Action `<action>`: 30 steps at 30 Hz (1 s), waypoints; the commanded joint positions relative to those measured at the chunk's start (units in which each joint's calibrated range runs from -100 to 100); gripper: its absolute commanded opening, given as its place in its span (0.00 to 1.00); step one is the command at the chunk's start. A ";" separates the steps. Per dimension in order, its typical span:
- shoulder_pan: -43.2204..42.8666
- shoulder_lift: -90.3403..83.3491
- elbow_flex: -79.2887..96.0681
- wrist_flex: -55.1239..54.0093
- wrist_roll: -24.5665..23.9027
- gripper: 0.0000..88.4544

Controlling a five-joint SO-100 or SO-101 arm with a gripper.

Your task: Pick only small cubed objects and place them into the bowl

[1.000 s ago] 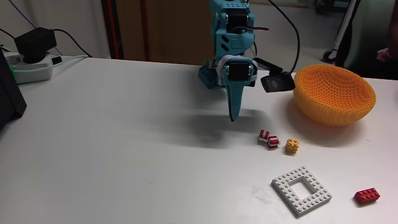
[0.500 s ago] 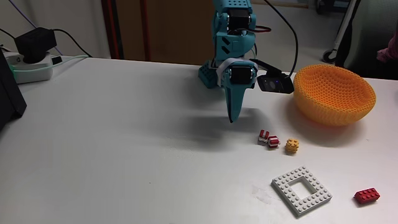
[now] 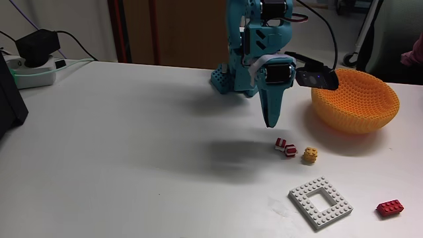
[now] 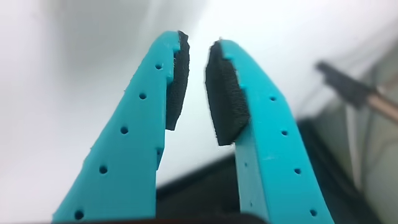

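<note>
Two red-and-white cubes (image 3: 281, 143) (image 3: 289, 151) lie touching on the white table, with the yellow cube (image 3: 310, 155) just right of them. The orange honeycomb bowl (image 3: 355, 99) stands behind them at the right and looks empty. My teal gripper (image 3: 271, 124) points down, hanging above the table a little behind and left of the cubes. In the wrist view the gripper (image 4: 198, 40) has its black pads (image 4: 225, 93) almost together, a thin slit between them and nothing held.
A flat white square frame plate (image 3: 320, 203) lies in front of the cubes, with a longer red brick (image 3: 390, 207) at the far right. A power strip with a black plug (image 3: 30, 59) and a dark box (image 3: 10, 99) sit at the left.
The arm has swung right and forward, bringing the gripper tip closer to the cubes. The wrist camera now reaches in front of the bowl's left rim. Cubes have not moved.
</note>
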 commanded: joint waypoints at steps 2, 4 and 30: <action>-3.58 10.50 -9.52 4.45 -2.00 0.12; -4.23 15.04 -12.12 6.36 -2.44 0.13; -10.85 38.62 -18.57 7.06 -4.30 0.24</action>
